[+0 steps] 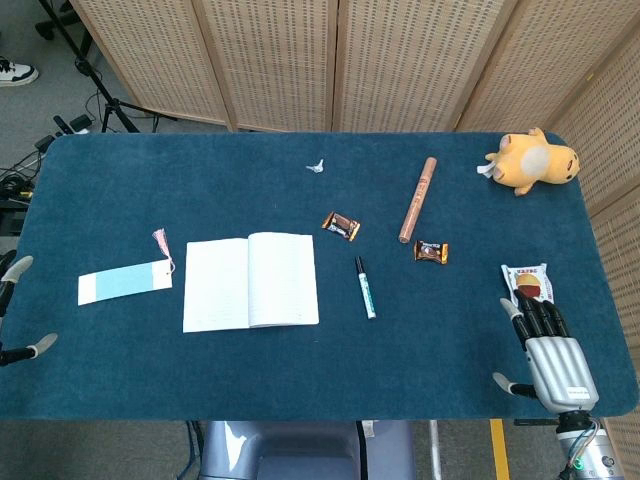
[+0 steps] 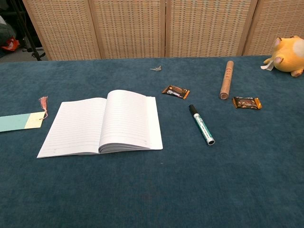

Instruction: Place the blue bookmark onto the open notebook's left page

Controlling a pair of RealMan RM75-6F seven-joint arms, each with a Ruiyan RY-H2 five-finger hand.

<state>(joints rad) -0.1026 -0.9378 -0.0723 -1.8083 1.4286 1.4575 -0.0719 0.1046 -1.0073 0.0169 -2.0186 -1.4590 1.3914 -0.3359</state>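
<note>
- The task looked unstarted: the flat pale-blue paper bookmark with a pink tassel [image 1: 125,282] lay on the dark blue table cloth [image 1: 300,370], just left of the open white lined notebook [image 1: 250,282], untouched
- The right hand [image 1: 548,350] rested empty near the table's right edge, fingers extended and thumb apart
- Of the left hand [image 1: 14,310] only fingertips showed at the frame edge, but it was open and empty
- Next, the nearer left hand probably needed to reach the bookmark and pinch its thin edge
</note>
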